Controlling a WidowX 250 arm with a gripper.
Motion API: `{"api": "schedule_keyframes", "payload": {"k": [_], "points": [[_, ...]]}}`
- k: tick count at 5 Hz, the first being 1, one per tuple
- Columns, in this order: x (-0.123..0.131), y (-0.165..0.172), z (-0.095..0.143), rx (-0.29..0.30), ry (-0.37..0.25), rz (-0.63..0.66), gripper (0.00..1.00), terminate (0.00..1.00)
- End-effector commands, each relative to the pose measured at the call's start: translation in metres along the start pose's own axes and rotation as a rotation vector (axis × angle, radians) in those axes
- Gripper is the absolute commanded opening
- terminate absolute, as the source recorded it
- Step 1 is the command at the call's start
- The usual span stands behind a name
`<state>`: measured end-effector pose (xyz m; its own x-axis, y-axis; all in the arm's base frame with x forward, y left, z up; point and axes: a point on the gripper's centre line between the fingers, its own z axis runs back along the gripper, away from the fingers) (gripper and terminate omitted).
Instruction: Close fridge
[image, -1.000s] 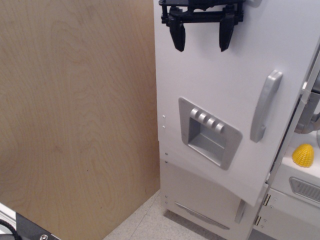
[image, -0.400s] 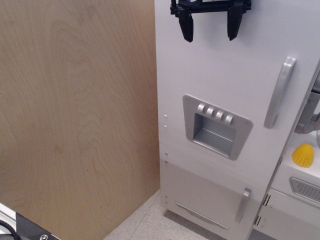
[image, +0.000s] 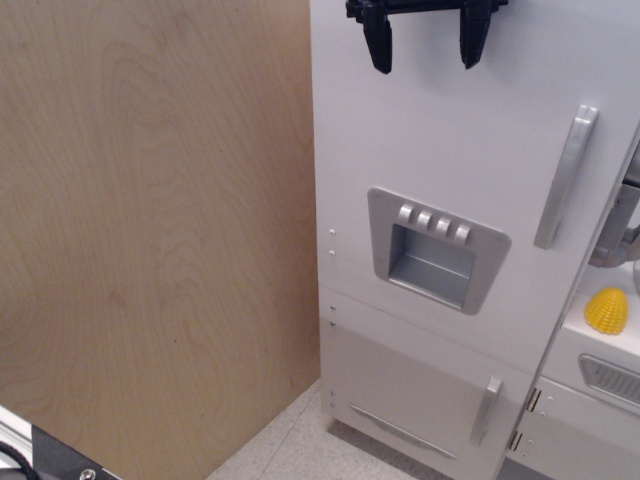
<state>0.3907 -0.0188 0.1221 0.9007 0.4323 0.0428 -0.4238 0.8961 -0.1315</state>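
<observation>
The fridge (image: 440, 200) fills the right half of the picture. It is tall and white, and its big door looks flat against the front, so it seems shut or almost shut. The gripper (image: 425, 60) hangs at the top middle of the picture, in front of the door's upper part. Its two black fingers (image: 380, 45) point down and are spread apart, holding nothing.

This looks like a light toy door, stiff and smooth, so a soft push should do. You don't need to grab it. If you push, press on the flat white part near the long grey handle (image: 566, 177) at the right.

The grey panel (image: 436, 250) with four buttons sits in the middle. The small lower door (image: 420, 390) is at the bottom. A wooden board (image: 150, 230) fills the left. A yellow toy (image: 606, 310) sits at the right edge. Nothing seems to block your way.
</observation>
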Motion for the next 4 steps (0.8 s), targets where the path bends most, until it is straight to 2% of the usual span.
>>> {"api": "schedule_keyframes", "payload": {"k": [1,2,3,4], "points": [[-0.049,0.02,0.031,-0.035,-0.075,-0.116,1.0,0.0],[-0.076,0.035,0.04,-0.021,-0.054,-0.168,1.0,0.0],[-0.076,0.035,0.04,-0.021,-0.054,-0.168,1.0,0.0],[-0.076,0.035,0.04,-0.021,-0.054,-0.168,1.0,1.0]]}}
